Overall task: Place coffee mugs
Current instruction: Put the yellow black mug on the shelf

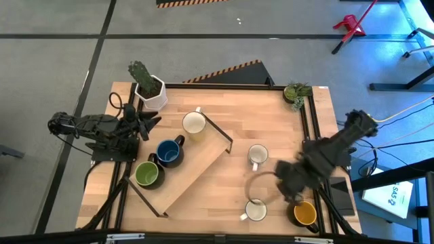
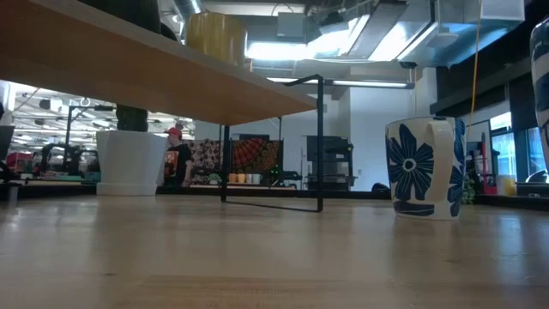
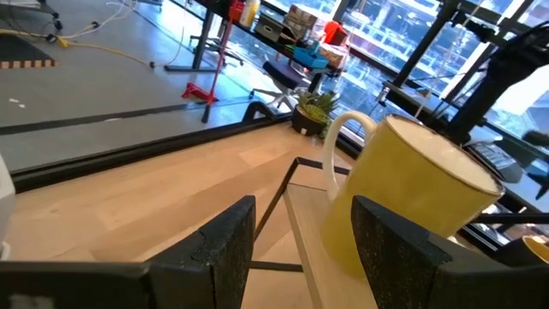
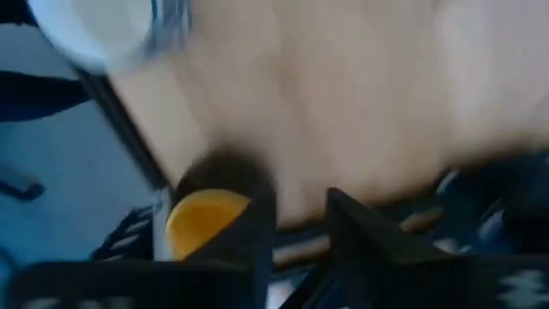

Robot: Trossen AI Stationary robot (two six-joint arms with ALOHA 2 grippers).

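Left gripper point(image 3: 296, 249) at table's left edge beside white cactus pot point(image 1: 150, 93): fingers apart, empty, aimed at glossy cream ceramic mug point(image 3: 412, 202) on raised wooden shelf point(image 1: 198, 169). Right gripper point(image 4: 300, 227) near front right, fingers spread, holding nothing, just beside yellow-orange mug point(image 4: 202, 219). Dark blue mug point(image 1: 168, 152) and green mug point(image 1: 148, 174) sit left; two white mugs point(image 1: 257, 155) right of shelf.

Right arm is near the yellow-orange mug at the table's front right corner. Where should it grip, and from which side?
Grip the round yellow-orange ceramic mug by its rim wall, coming straight down: it stands upright, mouth open upward. The right gripper hovers just beside it, fingers apart.
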